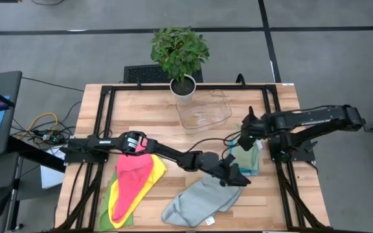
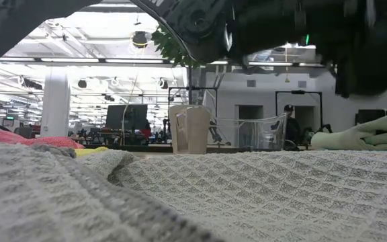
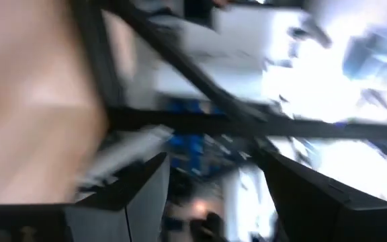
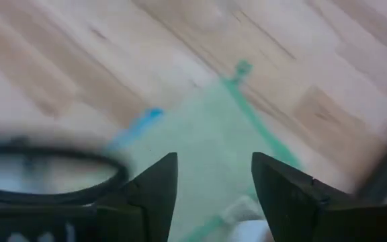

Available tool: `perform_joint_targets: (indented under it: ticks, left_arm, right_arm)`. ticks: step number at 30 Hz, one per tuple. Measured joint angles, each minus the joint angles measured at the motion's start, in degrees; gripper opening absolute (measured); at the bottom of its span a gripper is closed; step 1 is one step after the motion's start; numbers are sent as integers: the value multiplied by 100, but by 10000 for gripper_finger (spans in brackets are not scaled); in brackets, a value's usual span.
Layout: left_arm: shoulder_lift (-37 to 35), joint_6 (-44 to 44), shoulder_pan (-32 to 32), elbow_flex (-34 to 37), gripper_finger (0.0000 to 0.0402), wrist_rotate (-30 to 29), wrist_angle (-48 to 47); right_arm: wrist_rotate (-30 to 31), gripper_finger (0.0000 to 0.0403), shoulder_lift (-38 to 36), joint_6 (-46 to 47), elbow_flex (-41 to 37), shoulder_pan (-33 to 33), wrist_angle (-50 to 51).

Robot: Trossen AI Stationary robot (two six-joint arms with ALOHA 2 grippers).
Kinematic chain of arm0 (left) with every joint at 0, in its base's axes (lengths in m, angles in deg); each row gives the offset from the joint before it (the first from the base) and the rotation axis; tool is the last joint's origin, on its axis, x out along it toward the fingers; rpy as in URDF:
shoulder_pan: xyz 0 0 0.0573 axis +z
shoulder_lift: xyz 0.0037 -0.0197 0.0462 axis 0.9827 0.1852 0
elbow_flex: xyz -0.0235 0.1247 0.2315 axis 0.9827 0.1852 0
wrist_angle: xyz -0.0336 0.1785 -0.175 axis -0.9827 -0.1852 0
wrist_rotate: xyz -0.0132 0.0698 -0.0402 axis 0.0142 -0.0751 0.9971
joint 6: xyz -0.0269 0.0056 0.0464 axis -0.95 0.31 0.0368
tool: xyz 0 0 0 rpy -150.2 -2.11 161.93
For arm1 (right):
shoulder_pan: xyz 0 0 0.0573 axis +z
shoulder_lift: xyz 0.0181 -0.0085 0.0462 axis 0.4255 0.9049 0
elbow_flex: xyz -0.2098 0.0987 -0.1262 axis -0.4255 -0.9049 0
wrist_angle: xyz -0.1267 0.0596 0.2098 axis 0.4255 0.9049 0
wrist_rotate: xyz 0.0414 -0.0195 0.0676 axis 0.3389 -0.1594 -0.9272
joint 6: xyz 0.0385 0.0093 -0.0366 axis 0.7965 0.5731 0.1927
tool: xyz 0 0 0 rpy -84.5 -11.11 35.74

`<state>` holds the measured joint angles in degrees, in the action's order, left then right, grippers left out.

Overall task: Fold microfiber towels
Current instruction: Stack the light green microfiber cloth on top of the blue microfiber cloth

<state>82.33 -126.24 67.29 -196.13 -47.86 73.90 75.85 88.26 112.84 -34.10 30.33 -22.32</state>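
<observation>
From above, the left gripper (image 1: pixel 238 177) sits at the grey towel's (image 1: pixel 196 202) upper edge, beside the folded green towel (image 1: pixel 247 158) under the right gripper (image 1: pixel 246 133). Both sets of fingers are parted and empty. Pink (image 1: pixel 133 178) and yellow (image 1: pixel 153 173) towels lie at left.

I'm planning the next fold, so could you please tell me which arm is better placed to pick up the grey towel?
Probably the left: its tool hangs at the grey towel's upper edge, while the right tool hovers over the folded stack.
</observation>
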Motion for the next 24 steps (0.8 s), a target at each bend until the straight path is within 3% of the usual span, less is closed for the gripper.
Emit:
perform_joint_targets:
  ticks: [5,10,16,24]
  left_arm:
    - [-132,-322,-62,-1,233,480,2086]
    - [-366,-533,-147,-11,233,-71,3792]
    - [-822,-218,-222,-11,233,14,3918]
    - [-948,-322,-188,-7,233,200,3894]
  right_arm:
    - [966,207,-790,1669,-494,1439,-746]
    - [1618,185,-933,3220,-1270,2961,-1778]
    - [1148,152,-313,4356,-1394,3953,-1347]
    - [720,119,455,4913,-1366,4504,-1516]
